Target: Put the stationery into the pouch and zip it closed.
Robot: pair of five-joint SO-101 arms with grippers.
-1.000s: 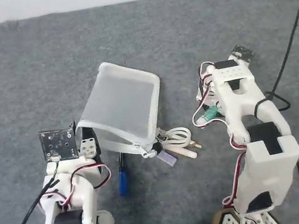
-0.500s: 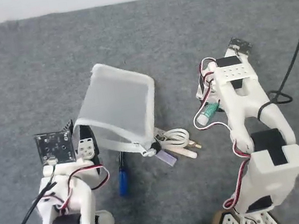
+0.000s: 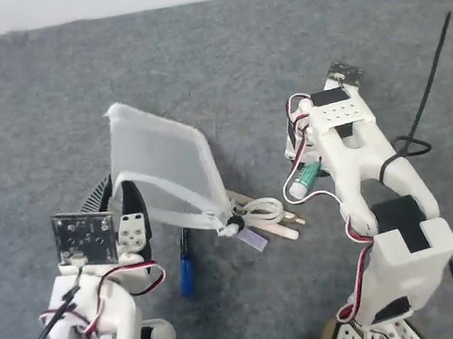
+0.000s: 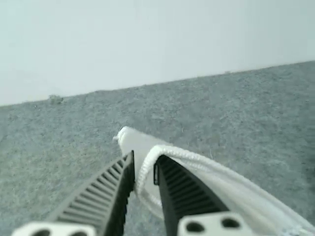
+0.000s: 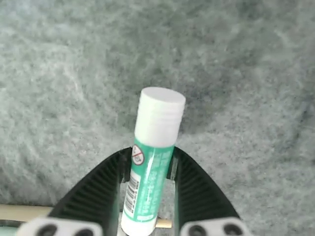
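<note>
A translucent white pouch [image 3: 163, 164] is held up off the grey carpet, its mouth facing the arms. My left gripper [image 3: 131, 204] is shut on its zipper rim [image 4: 147, 164], with the black fingers [image 4: 118, 184] on either side of the white edge. My right gripper [image 3: 304, 176], to the right of the pouch, is shut on a green and white glue stick [image 5: 153, 152], whose white cap sticks out past the fingertips; the glue stick [image 3: 301, 179] is down at the carpet. A blue pen [image 3: 185, 267] lies below the pouch.
Beside the pouch's zipper end, a white looped cord [image 3: 264, 209], a cream stick [image 3: 273, 229] and a small purple piece [image 3: 254, 239] lie together between the arms. A black cable [image 3: 432, 96] runs at the far right. Open carpet lies beyond the pouch.
The left gripper has raised and swung the pouch to the left, tilting it more upright. The right arm has moved left toward the pouch with the glue stick.
</note>
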